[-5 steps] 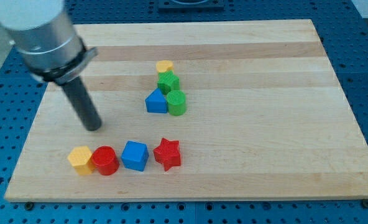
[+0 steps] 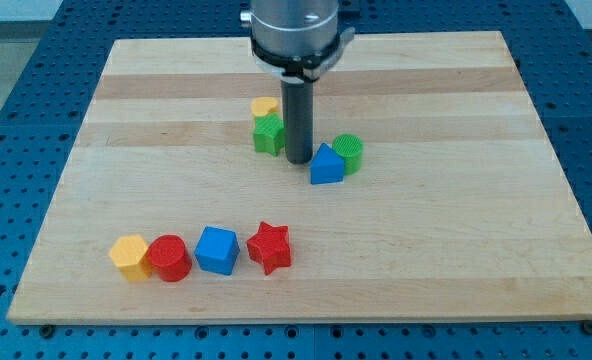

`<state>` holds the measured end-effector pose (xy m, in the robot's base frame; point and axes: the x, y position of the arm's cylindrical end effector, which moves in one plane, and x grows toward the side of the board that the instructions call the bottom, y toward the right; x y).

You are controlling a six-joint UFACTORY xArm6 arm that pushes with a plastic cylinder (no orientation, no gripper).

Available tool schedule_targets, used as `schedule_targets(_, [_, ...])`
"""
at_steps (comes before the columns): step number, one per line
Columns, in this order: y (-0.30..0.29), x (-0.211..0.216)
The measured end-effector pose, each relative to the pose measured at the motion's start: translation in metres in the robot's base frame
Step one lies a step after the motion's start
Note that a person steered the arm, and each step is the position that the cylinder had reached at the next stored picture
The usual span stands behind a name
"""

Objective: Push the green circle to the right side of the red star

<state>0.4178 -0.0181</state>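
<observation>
The green circle (image 2: 349, 152) lies right of the board's middle, touching the blue triangle (image 2: 326, 166) on its left. The red star (image 2: 270, 247) lies lower down, at the right end of a row of blocks. My tip (image 2: 298, 160) stands just left of the blue triangle and right of the green star (image 2: 269, 134), between the two. The green circle is up and to the right of the red star, well apart from it.
A yellow heart (image 2: 265, 107) sits just above the green star. Left of the red star lie a blue cube (image 2: 217, 250), a red cylinder (image 2: 168, 258) and a yellow hexagon (image 2: 129, 257) in a row. The wooden board (image 2: 456, 230) rests on a blue perforated table.
My tip has moved from the board's left to its middle. The blue triangle and the green circle have shifted to the right, away from the green star and the yellow heart.
</observation>
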Motion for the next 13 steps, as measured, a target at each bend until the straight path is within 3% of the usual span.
schedule_targets(1, [0.011, -0.02])
schedule_targets(2, [0.06, -0.022])
schedule_targets(4, [0.07, 0.045])
schedule_targets(6, [0.07, 0.034])
schedule_targets(7, [0.067, 0.092])
schedule_targets(8, [0.067, 0.12])
schedule_targets(9, [0.069, 0.111])
schedule_targets(10, [0.11, 0.107])
schedule_targets(11, [0.171, 0.137])
schedule_targets(12, [0.163, 0.167])
schedule_targets(13, [0.122, 0.167])
